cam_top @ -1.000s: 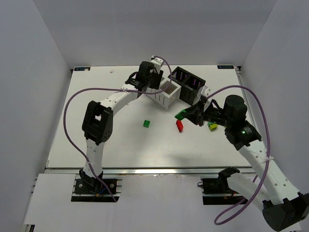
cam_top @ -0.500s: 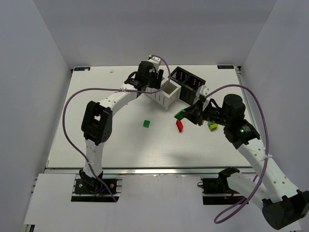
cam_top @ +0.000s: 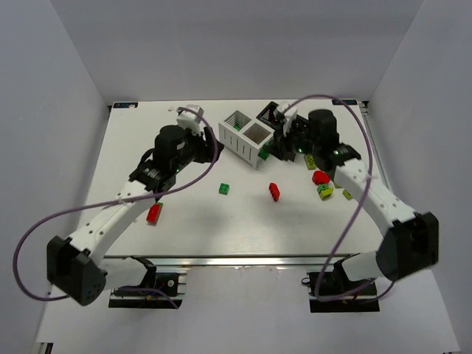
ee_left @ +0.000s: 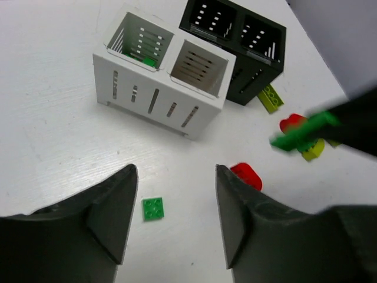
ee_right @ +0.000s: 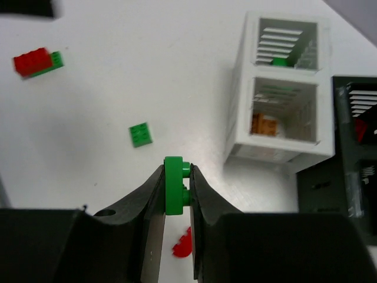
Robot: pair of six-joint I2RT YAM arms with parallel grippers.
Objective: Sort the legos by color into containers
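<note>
My right gripper [ee_right: 175, 177] is shut on a dark green brick [ee_right: 174, 191] and holds it above the table, just in front of the white bin [cam_top: 243, 147], near the black bin [cam_top: 270, 113]. In the top view this gripper [cam_top: 267, 151] covers part of the black bin. The white bin [ee_right: 277, 154] holds a green brick [ee_right: 280, 61] in one cell and an orange plate [ee_right: 264, 125] in the other. My left gripper [cam_top: 198, 151] is open and empty [ee_left: 177, 171] above a small green plate [ee_left: 153, 209], left of the bins.
A red brick [cam_top: 274, 192] and the green plate [cam_top: 224, 189] lie mid-table. A red-and-green brick [cam_top: 154, 214] lies at the left. A red piece [cam_top: 320, 177] and yellow-green bricks [cam_top: 324, 192] lie to the right of the bins, under my right arm.
My left arm has swung away from the white bin, back and to the left. My right arm has carried the green brick up to the bins. A red brick now lies at the left.
</note>
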